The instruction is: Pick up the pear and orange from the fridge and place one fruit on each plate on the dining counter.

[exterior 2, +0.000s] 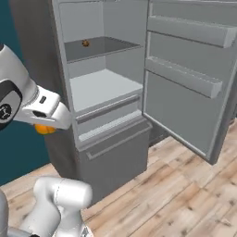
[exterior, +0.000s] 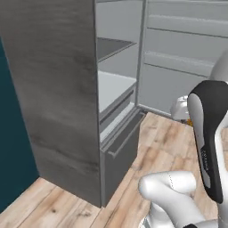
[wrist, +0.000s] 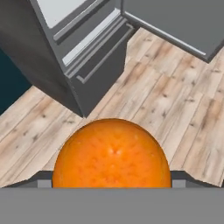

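Observation:
The orange, a bright smooth sphere, sits between the fingertips of my gripper, which is shut on it above the wooden floor. Slivers of the orange show under the white hand in both base views. The hand hangs outside the open fridge, in front of its lower drawer. The plates and the dining counter are out of view.
The fridge door stands wide open to the right, with shelf bins on its inner side. A small dark brown pear lies on the upper shelf. The fridge's grey side wall and a teal wall are at the left.

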Motion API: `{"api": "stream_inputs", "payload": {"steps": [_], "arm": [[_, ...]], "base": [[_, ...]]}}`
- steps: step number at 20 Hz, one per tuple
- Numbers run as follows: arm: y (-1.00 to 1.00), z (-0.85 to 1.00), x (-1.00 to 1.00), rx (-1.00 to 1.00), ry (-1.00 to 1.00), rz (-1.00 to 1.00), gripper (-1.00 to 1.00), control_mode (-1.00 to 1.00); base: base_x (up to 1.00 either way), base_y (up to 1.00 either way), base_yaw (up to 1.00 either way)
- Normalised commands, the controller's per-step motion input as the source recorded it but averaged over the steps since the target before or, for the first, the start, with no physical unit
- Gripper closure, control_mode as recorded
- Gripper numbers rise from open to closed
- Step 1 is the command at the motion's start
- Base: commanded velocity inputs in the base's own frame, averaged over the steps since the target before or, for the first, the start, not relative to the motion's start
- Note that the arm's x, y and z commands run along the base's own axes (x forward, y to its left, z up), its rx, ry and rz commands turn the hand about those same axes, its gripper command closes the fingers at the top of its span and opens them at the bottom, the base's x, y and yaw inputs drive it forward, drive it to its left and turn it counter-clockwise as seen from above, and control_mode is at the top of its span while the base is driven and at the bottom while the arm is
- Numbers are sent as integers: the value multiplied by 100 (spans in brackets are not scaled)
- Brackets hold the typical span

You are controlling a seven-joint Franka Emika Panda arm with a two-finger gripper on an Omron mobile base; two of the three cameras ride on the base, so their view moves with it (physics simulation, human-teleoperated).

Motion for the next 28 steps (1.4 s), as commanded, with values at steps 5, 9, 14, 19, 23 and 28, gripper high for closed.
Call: {"api": "stream_inputs", "payload": {"steps": [5,9,14,19,23,28], "arm": [[0,0,0,0,0,0,100,100],[0,0,0,0,0,0,100,100],[0,0,0,0,0,0,100,100],[0,0,0,0,0,0,100,100],[0,0,0,0,0,0,100,100],[0,0,0,0,0,0,100,100]], "base": [[-100,7,-54],[-100,-4,-51],[-95,-55,-40],[-59,-99,-22],[-47,-100,-16],[-54,-100,-19]]}}
